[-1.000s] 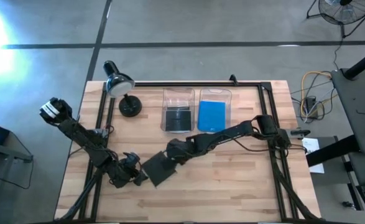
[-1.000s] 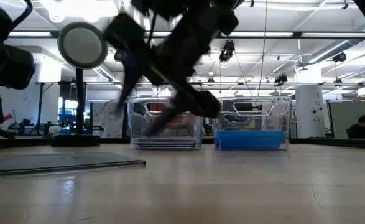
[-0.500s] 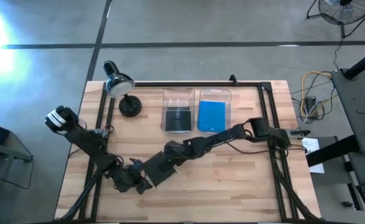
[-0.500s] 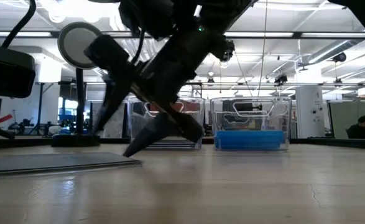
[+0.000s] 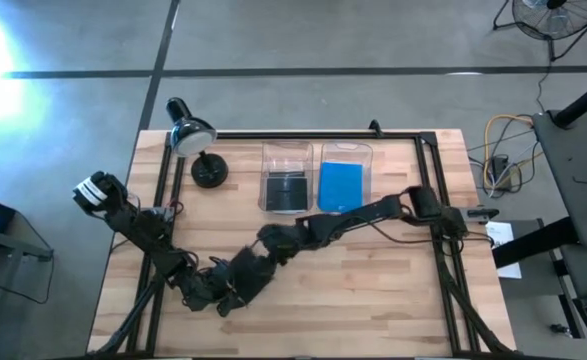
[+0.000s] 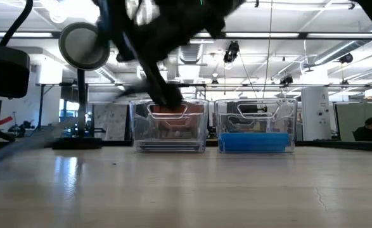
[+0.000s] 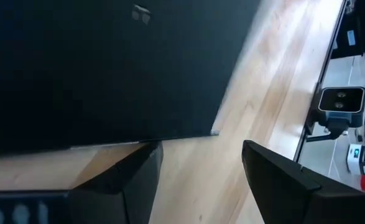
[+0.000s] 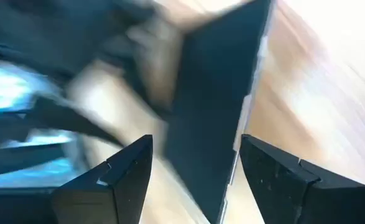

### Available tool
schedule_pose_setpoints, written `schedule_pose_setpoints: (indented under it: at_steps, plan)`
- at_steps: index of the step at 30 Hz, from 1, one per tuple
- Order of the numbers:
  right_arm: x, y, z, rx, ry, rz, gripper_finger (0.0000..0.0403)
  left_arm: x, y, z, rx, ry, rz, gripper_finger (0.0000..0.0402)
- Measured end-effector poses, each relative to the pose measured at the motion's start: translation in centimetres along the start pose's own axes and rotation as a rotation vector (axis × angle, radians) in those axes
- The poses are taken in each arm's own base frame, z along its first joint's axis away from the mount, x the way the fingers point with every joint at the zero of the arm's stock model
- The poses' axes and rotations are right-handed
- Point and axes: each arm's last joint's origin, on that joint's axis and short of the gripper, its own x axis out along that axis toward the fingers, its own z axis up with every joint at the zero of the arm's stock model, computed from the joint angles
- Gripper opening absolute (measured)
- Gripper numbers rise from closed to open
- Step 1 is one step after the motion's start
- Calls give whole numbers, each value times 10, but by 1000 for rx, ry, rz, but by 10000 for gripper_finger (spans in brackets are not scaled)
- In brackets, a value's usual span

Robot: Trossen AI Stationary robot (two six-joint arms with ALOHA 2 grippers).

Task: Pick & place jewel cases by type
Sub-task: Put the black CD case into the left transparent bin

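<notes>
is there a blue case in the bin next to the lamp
No: in the high view the bin nearer the lamp holds a dark jewel case, while the blue jewel case lies in the other bin.

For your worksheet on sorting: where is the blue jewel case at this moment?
In the high view, the blue jewel case lies inside the right-hand clear bin at the table's far edge, beside the left-hand bin holding a dark case.

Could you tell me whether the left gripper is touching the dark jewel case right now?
Cannot tell. In the left wrist view the left gripper stands open with the dark jewel case just ahead of its fingertips; no view plainly shows contact or a gap.
</notes>
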Motion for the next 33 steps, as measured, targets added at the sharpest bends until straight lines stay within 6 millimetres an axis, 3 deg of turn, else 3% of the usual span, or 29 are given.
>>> schedule_pose_setpoints:
  at_steps: [4, 8, 13, 20, 23, 29, 33]
  plan:
    - [-12, 24, 6, -81, -22, 84, 233, 0, 0, 0, 14, 2, 1, 213]
    - [-3, 27, 4, -97, -28, 89, 233, 0, 0, 0, 17, 2, 2, 213]
    - [11, 16, -3, -35, 1, 33, 233, 0, 1, 0, 19, 1, 3, 213]
    - [2, -10, -2, 18, -91, -310, 233, 0, 1, 0, 9, 1, 3, 213]
    - [7, -20, -1, 4, -83, -352, 233, 0, 1, 0, 8, 1, 2, 213]
    - [5, -15, -3, -71, -191, -413, 233, 0, 0, 0, 7, 1, -3, 213]
    - [8, -26, -6, -89, -176, -448, 233, 0, 0, 0, 6, 3, -4, 213]
